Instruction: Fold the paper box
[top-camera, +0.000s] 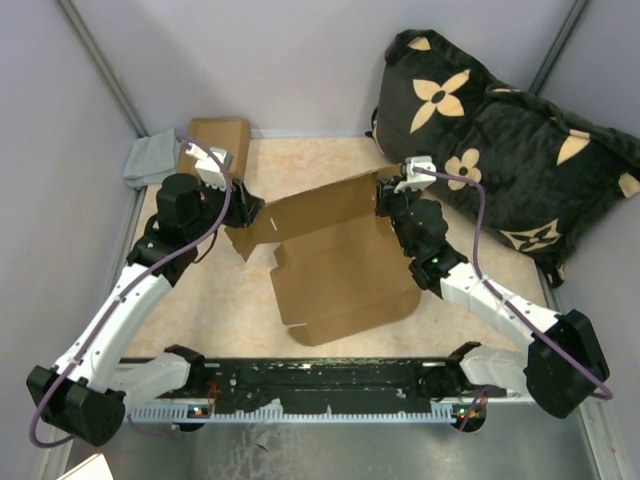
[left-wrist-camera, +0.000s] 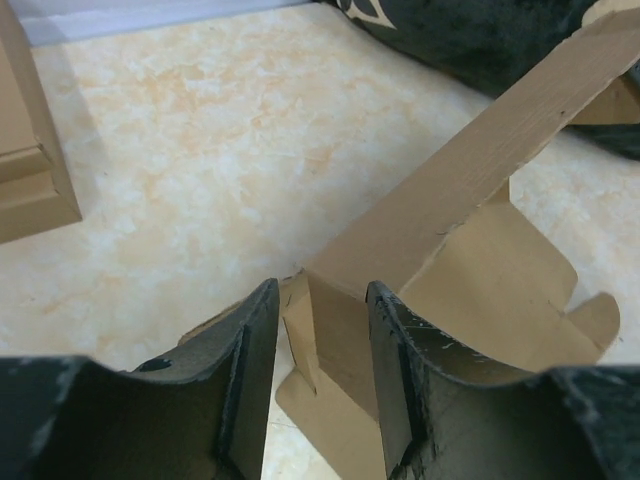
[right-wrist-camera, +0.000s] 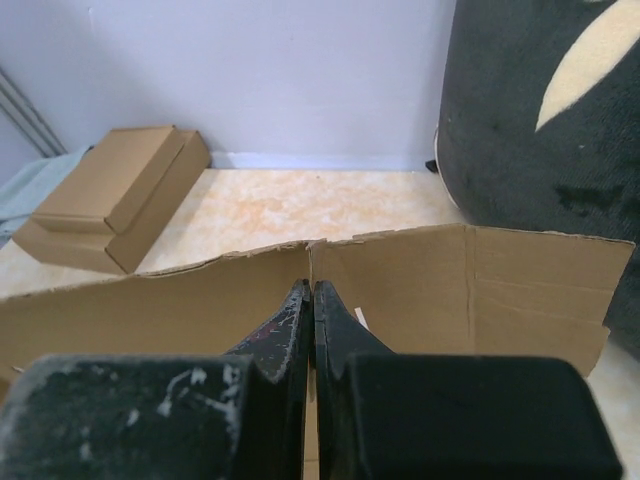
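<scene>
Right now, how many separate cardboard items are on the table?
3. The unfolded paper box lies in the middle; an upper small box sits on a lower small box in the far-left corner. The stack or the pillow may hide more.

left arm (top-camera: 120, 300) reaches forward from its base, elbow bent, wrist at the left end of the paper box (top-camera: 340, 270). left gripper (left-wrist-camera: 318, 295) points mostly sideways at that end of the box, jaws partly apart, one finger (left-wrist-camera: 250, 340) on each side of a folded-up flap; firm contact can't be told. right arm (top-camera: 490, 295) angles in from the right, wrist over the box's far right corner. right gripper (right-wrist-camera: 308, 288) is closed tight, fingertips together, nothing between them, tips at the box's raised back panel near its top edge.
</scene>
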